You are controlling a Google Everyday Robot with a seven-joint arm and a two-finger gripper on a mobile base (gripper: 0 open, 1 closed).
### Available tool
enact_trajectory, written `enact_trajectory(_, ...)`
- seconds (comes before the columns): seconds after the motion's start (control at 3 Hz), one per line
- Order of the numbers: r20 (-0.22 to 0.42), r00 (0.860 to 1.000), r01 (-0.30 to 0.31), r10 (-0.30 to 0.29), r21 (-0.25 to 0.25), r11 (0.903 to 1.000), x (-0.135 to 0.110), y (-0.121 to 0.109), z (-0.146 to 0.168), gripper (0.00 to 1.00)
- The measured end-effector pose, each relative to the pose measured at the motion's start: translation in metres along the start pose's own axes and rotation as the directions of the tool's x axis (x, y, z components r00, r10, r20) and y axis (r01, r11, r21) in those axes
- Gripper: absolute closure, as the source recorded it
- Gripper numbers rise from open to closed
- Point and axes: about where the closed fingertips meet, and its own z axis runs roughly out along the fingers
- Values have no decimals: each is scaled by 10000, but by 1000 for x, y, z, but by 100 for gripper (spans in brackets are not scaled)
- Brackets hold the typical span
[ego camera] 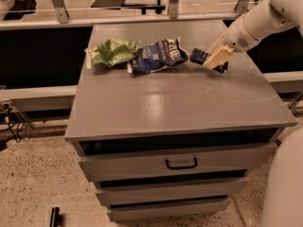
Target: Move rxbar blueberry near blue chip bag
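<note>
There it was: the end effector (214, 60), low over the far right of the surface (180, 103), clamped on the snack bar (198, 56). The bar poked out toward the blue chip bag (156, 56), already just beside it and seemingly kept flat for an easy set-down.

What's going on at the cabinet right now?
The robot's pincer holds the small blue snack bar toward the back right of the grey cabinet top, just right of the blue chip bag. A green bag lies left of that. The bar is close to the chip bag but not yet let go.
</note>
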Motion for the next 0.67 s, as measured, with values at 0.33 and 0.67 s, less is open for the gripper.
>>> enact_trajectory(0.33, -45, 10000, 8, -9, -240, 9997, 0, 0, 10, 100)
enact_trajectory(0.67, 33, 10000, 75, -73, -662, 9978, -4, 4, 26, 100)
